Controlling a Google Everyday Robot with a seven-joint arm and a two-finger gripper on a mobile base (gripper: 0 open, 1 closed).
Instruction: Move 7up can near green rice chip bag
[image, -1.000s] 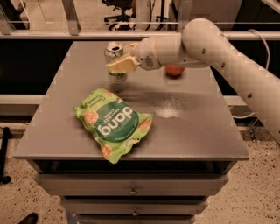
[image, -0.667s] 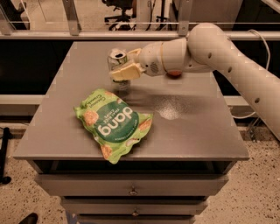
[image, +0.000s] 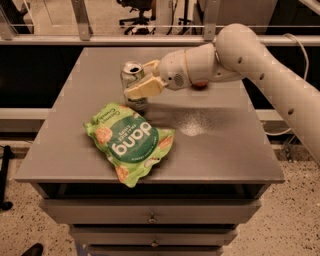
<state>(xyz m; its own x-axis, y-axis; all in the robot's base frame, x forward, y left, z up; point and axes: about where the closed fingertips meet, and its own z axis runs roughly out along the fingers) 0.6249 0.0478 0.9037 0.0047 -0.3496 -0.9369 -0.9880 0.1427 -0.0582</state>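
The 7up can (image: 132, 79) is upright, its silver pull-tab top showing, just behind the green rice chip bag (image: 129, 140) on the grey table (image: 210, 145). My gripper (image: 142, 82) comes in from the right and is opening at the can, its tan fingers (image: 145, 88) around the can's right side. The can's base stands close to the bag's far edge; I cannot tell whether it touches the table. The bag lies flat at the front left, its "dang" circle facing up.
A red apple (image: 200, 84) lies behind my arm, mostly hidden. My white arm (image: 270, 70) spans the table's right rear. Drawers (image: 150, 217) sit under the table's front edge. A railing and an office chair are beyond the back edge.
My gripper has moved the can a little forward, closer to the bag's far edge.
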